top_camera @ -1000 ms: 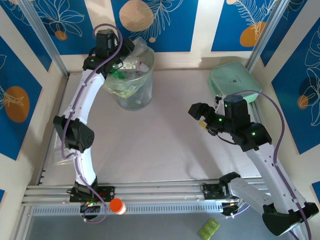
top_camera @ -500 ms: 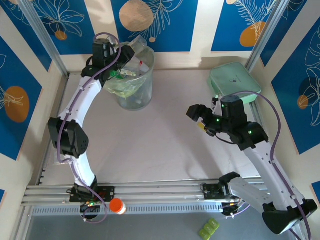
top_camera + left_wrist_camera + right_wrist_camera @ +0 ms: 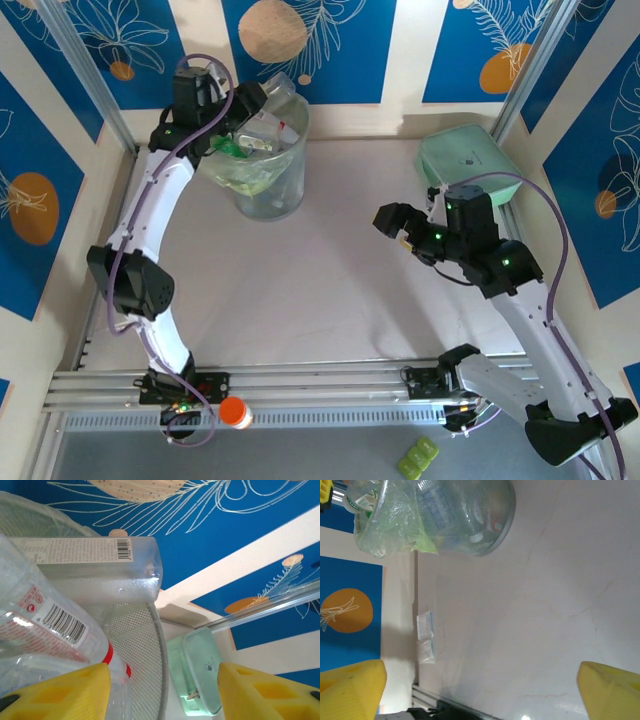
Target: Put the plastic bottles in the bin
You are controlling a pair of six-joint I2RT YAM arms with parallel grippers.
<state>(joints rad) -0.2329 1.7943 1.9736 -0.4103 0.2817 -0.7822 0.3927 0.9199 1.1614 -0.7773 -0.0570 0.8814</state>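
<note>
**Top external: one bin [image 3: 285, 190], bottles [image 3: 262, 130] inside it, both grippers open**

One bin stands at the far left of the table [image 3: 330, 290], lined with one pale green bag [image 3: 235, 170]. The bottles lie heaped inside it. The left wrist view shows two of them plainly: a round clear one with a red and white label [image 3: 45, 625] and a square clear one with a white label [image 3: 85, 562]. How many more lie beneath cannot be told. One mint case [image 3: 468, 165] sits at the far right, well apart from the bin. Two flat clear packets [image 3: 425, 639] lie near the table's left edge.

The left arm [image 3: 150, 220] rises from its base, bends at the elbow and stretches to the bin's far-left rim. The left gripper [image 3: 162, 680] hangs over the bin's mouth, its yellow fingers [image 3: 60, 690] spread wide and holding nothing, with the two bottles just below them.

The right arm [image 3: 520, 300] leans up and left from its base. The right gripper [image 3: 482, 680] is above bare table near the case, its fingers [image 3: 350, 687] also wide apart and empty.

Both labels carry a barcode. The red label has small round marks, and the white one has fine print too small to read.
</note>
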